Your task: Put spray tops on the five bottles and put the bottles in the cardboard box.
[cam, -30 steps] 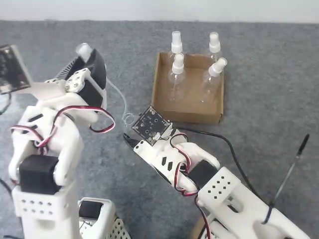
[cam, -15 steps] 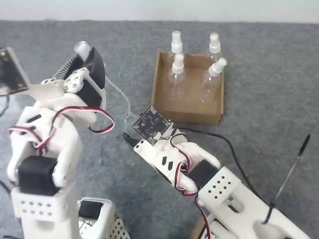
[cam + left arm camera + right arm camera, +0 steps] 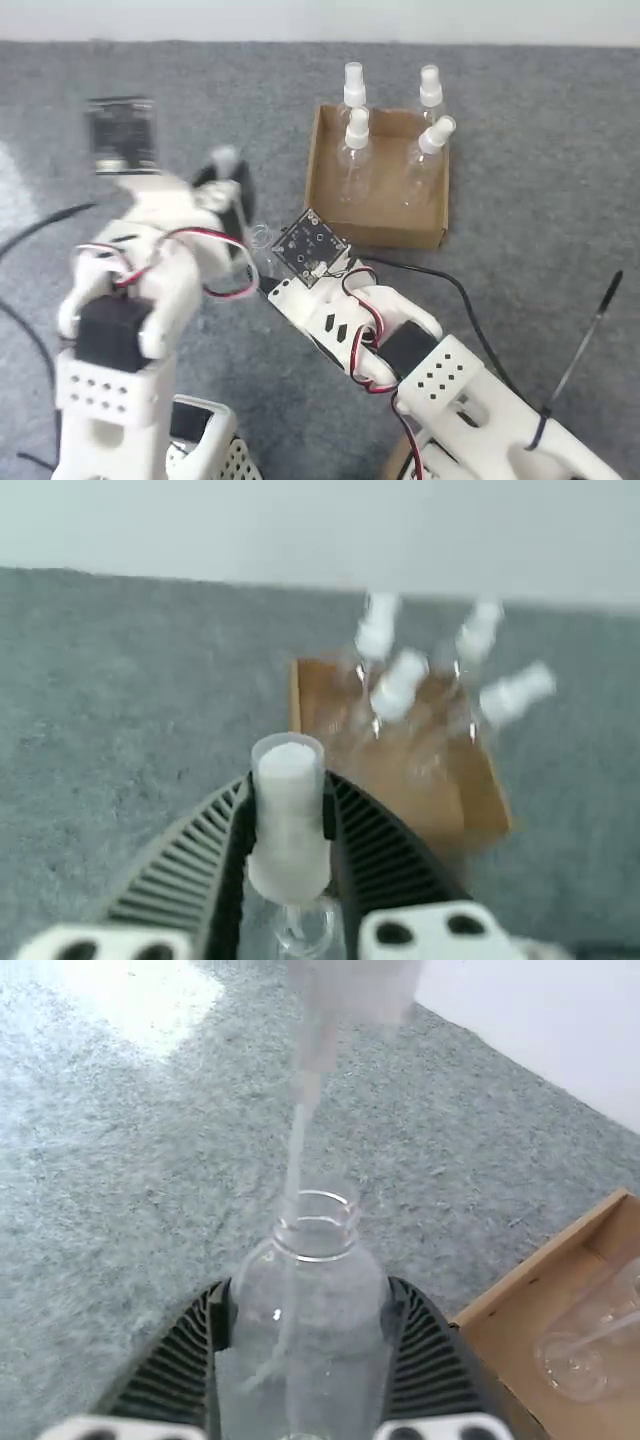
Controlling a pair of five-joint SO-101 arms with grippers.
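Note:
My left gripper (image 3: 228, 188) (image 3: 290, 855) is shut on a white spray top (image 3: 224, 160) (image 3: 289, 815), just left of and above the clear bottle's open mouth (image 3: 262, 237) (image 3: 300, 935). The top's thin dip tube (image 3: 297, 1145) runs down through that neck into the bottle. My right gripper (image 3: 266, 284) (image 3: 300, 1365) is shut on the clear bottle (image 3: 300, 1305), holding it upright left of the cardboard box (image 3: 378, 233) (image 3: 475, 790) (image 3: 545, 1285). Inside the box stand several capped bottles (image 3: 357, 150) (image 3: 400, 685).
Grey carpet covers the table. A black cable (image 3: 470, 310) trails from the right arm, and a thin black rod (image 3: 585, 340) lies at the right. A white perforated robot part sits at the near edge by the left arm's base.
The left arm has come down and moved slightly right, lowering the spray top to just over the bottle's mouth. The right arm and bottle have stayed put.

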